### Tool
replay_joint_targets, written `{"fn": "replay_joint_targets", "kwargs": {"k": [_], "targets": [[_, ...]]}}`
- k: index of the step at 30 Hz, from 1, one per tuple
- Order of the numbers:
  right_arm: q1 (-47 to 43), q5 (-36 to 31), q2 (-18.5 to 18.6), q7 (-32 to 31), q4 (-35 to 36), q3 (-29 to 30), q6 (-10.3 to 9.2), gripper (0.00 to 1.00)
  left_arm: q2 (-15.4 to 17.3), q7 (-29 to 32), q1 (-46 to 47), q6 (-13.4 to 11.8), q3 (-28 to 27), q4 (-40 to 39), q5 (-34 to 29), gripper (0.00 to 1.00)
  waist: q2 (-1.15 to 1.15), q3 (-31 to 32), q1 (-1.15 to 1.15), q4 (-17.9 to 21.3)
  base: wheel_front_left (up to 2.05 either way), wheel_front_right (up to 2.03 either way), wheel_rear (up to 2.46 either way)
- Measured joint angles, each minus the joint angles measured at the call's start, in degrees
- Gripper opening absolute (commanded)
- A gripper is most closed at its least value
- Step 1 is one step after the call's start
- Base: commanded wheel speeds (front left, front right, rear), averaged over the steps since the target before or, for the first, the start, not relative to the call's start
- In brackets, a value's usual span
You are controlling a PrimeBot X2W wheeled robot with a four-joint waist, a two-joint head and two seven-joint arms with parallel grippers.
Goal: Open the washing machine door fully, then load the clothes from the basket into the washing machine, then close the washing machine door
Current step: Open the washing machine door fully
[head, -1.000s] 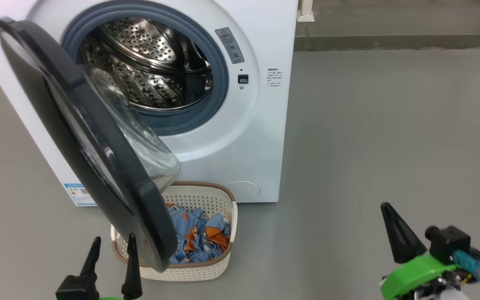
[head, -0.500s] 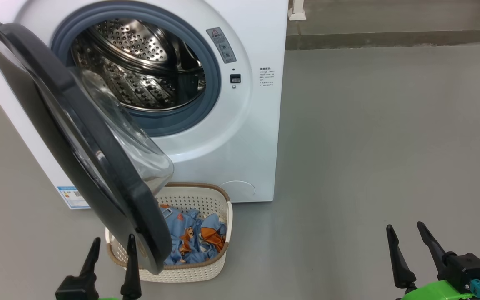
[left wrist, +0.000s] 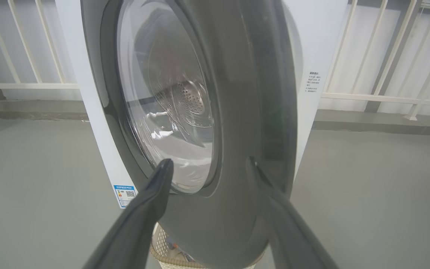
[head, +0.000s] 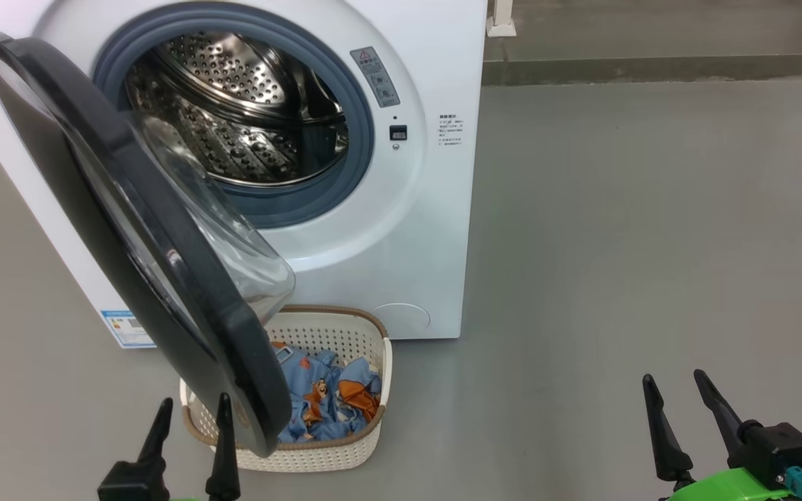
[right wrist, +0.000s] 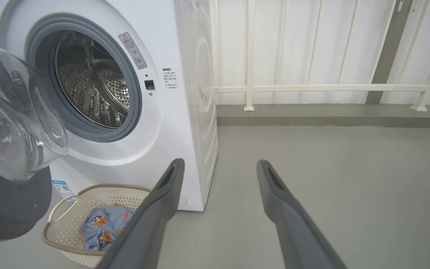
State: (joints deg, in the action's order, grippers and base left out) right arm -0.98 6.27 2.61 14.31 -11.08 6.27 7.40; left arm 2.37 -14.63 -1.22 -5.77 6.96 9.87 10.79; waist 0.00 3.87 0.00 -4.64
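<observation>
The white washing machine (head: 436,229) (right wrist: 185,123) stands with its steel drum (head: 241,118) exposed. Its black-rimmed door (head: 136,236) (left wrist: 237,112) hangs partly swung out, glass bowl bulging over the basket (head: 356,445) (right wrist: 69,246) on the floor below. Light blue clothes (head: 324,396) (right wrist: 101,228) with orange cartoon figures lie in the basket, partly hidden by the door. My left gripper (head: 192,414) (left wrist: 207,164) is open, close in front of the door's lower outer rim, holding nothing. My right gripper (head: 672,390) (right wrist: 218,166) is open and empty over bare floor at the lower right.
A white railing (right wrist: 312,88) on a raised concrete kerb (head: 651,69) runs behind the machine. Open grey floor (head: 651,243) spreads to the machine's right. A small blue label (head: 122,327) sits low on the machine's front.
My right gripper was shut and now has its fingers spread open. The head camera shifted slightly; door, basket and left gripper stay put.
</observation>
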Motion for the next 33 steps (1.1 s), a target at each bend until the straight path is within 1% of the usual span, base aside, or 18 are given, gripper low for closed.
{"fn": "replay_joint_targets", "kwargs": {"k": [3, 5, 33], "targets": [[0.0, 0.2, 0.0, 0.0, 0.0, 0.1, 0.0, 1.0, 0.0, 0.0, 0.0, 0.0, 0.1, 0.0, 0.0, 1.0, 0.0, 0.1, 0.0, -0.1, 0.0, 0.0, 0.0], [0.0, 1.6, 0.0, 0.0, 0.0, 0.2, 0.0, 1.0, 0.0, 0.0, -0.1, 0.0, 0.1, 0.0, 0.0, 1.0, 0.0, 0.2, 0.0, -0.2, 0.0, 0.0, 0.0], [-0.1, 1.4, 0.0, 0.0, 0.0, 0.1, 0.0, 1.0, 0.0, 0.0, -1.3, 0.1, 0.3, 0.1, 0.0, 1.0, 0.0, 0.2, 0.0, -0.4, 0.0, 0.0, 0.0]]}}
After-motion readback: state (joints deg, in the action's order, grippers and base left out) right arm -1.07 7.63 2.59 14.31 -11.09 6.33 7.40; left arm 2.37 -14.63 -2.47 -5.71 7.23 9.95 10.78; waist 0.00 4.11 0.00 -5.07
